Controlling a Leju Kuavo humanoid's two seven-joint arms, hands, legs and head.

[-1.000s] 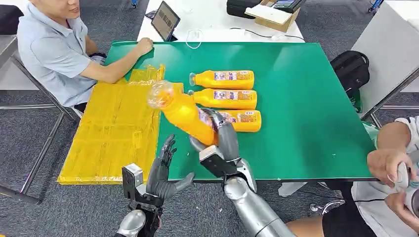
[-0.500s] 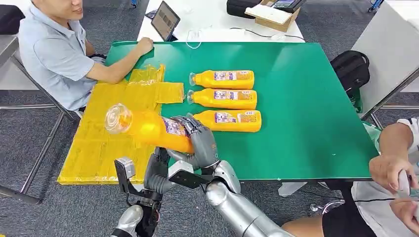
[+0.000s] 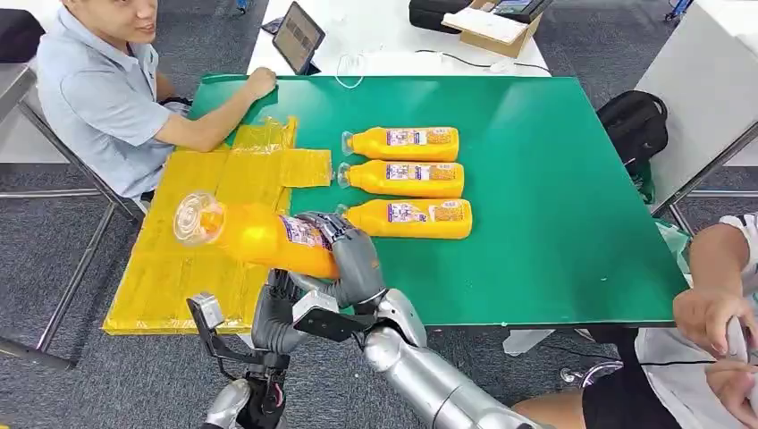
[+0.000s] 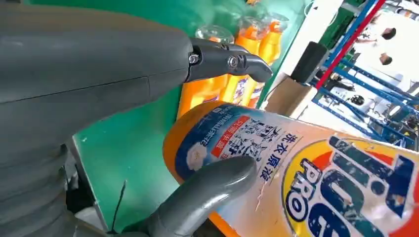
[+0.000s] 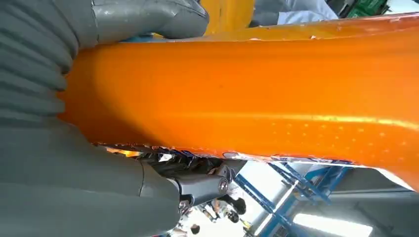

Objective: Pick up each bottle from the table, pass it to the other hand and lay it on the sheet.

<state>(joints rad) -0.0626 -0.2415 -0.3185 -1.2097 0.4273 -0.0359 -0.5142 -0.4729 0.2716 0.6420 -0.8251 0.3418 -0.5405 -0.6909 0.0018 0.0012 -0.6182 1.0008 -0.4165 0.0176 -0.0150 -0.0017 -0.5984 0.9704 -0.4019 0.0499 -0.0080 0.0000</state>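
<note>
The held bottle is orange with a clear ribbed cap and a blue, white and red label, and it lies nearly level in the air, cap to the left, over the right part of the yellow sheet near the table's near edge. The right hand grasps its base end, fingers wrapped over the label and thumb under the body. The left hand sits just below it at the near side; in its wrist view the thumb lies against the labelled base (the dark fingers arch over without clearly touching), so I cannot tell whether it grips. Three more bottles lie on their sides in a row on the green table, caps to the left: the far bottle, the middle bottle and the near bottle, the last just right of the right hand. A person in a pale blue shirt sits at the far left with a fist resting on the table's corner. Beyond it stands a white table with a tablet and a cardboard box. Grey carpet covers the floor, and a black bag lies to the right.
</note>
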